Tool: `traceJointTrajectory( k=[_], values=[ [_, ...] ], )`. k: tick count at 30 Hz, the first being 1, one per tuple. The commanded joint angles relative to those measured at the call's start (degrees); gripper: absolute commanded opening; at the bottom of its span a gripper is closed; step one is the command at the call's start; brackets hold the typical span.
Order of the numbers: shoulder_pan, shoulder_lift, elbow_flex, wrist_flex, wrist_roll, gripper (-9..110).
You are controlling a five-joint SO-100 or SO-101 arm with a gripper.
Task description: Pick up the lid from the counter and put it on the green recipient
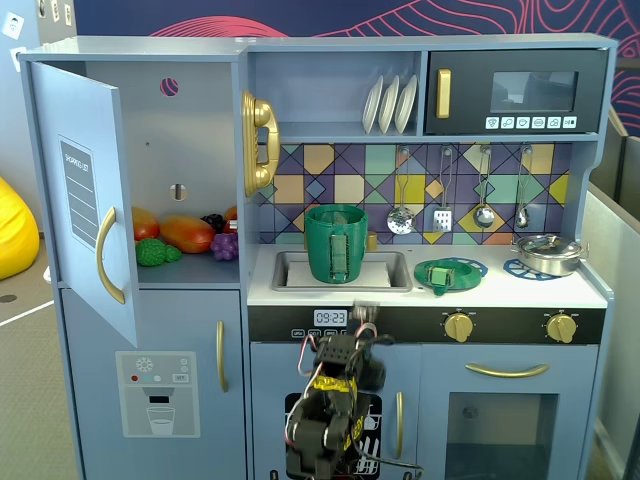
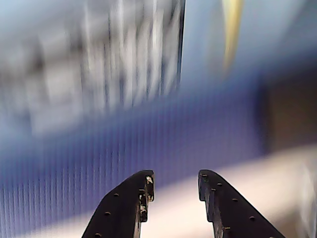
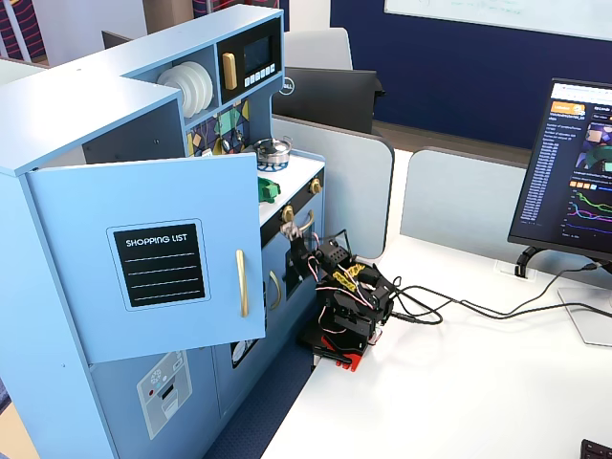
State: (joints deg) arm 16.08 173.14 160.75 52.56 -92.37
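Note:
The lid (image 1: 447,275) is a flat green disc with a bar handle. It lies on a blue burner ring on the counter, right of the sink, and shows as a green patch (image 3: 268,189) in a fixed view from the side. The green recipient (image 1: 336,243) stands upright in the sink with its mouth uncovered; the open cupboard door hides it from the side. My gripper (image 2: 174,181) is open with nothing between its black fingers. It is raised in front of the counter's front edge (image 1: 365,312), below and left of the lid. The wrist view is blurred by motion.
A shiny steel pot (image 1: 548,253) sits on the right burner. The cupboard door (image 1: 85,195) stands open at the left, with toy fruit inside. Gold knobs (image 1: 459,325) line the front panel. The arm's base (image 3: 342,330) stands on the white desk, cables trailing right towards a monitor (image 3: 574,172).

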Motion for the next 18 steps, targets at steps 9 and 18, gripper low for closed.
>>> traceJointTrajectory(
  k=[9, 18],
  values=[
    [15.2, -5.9, -16.4, -22.8, 2.2, 33],
    [19.2, -15.0, -16.0, -42.7, 2.1, 48]
  ],
)
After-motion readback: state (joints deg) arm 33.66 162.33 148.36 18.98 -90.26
